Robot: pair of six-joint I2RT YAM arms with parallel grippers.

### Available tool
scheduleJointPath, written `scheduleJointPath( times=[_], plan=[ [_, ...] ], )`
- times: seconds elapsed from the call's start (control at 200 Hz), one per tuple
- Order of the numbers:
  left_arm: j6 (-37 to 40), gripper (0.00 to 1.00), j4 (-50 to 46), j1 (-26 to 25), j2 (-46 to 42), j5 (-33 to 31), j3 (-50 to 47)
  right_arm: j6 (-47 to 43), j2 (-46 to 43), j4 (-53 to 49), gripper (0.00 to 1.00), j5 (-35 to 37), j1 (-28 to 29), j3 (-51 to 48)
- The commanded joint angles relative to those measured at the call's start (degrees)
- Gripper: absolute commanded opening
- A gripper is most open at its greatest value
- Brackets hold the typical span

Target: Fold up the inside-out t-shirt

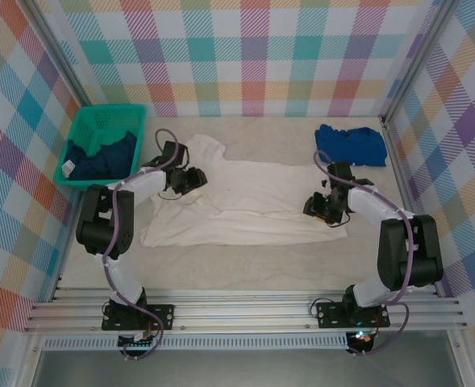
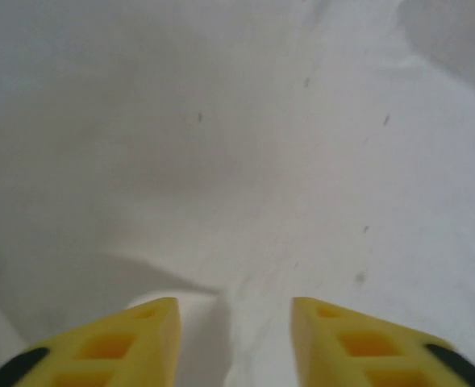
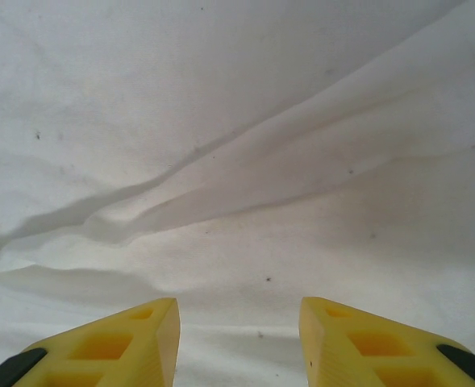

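Lying where, the inside-out t-shirt (image 1: 253, 201)? (Q)

It is lying spread out across the middle of the desk (image 1: 245, 270), white and creased, with one sleeve reaching toward the far left. (A)

And what are the left fingers (image 2: 140, 339) doing? (Q)

They are pointing down at the white cloth from close above; whether they are touching it, I cannot tell. They are standing partly apart and gripping nothing, with cloth showing through the gap. The left arm (image 1: 132, 189) is reaching over the shirt's left part, near that sleeve. (A)

The right fingers (image 3: 132, 339)? (Q)

Much the same: they are standing partly apart above a long fold in the fabric, holding nothing. The right arm (image 1: 374, 201) is bending in over the shirt's right edge. (A)

What is sitting around it? (Q)

A green basket (image 1: 108, 109) is sitting at the far left, near the sleeve, and a dark navy garment (image 1: 100, 157) is lying inside it. A bright blue shirt (image 1: 352, 145) is lying bunched at the far right, near the white shirt's corner. Plaid-patterned walls (image 1: 253, 56) are enclosing the desk. (A)
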Motion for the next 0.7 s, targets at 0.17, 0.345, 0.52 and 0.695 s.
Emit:
scheduleJointPath(
  times=[0.17, 0.345, 0.52, 0.695],
  plan=[
    [5.3, 0.49, -7.2, -3.4, -2.5, -0.4, -2.0, -1.4, -0.4, 0.6, 0.43, -1.6, 0.5, 0.2],
    [5.9, 0.36, -7.8, -3.9, -1.9, 0.4, -1.5, -1.4, -0.3, 1.0, 0.43, -1.6, 0.5, -0.3],
    [6.3, 0.15, -7.4, -4.1, -0.2, 1.6, 0.6, -1.5, 0.2, 1.4, 0.43, -1.7, 0.5, -0.4],
    [7.7, 0.04, -7.6, -4.6, 2.2, 2.1, 5.2, -1.6, 0.6, 1.6, 0.43, -1.8, 0.5, -0.4]
  ],
)
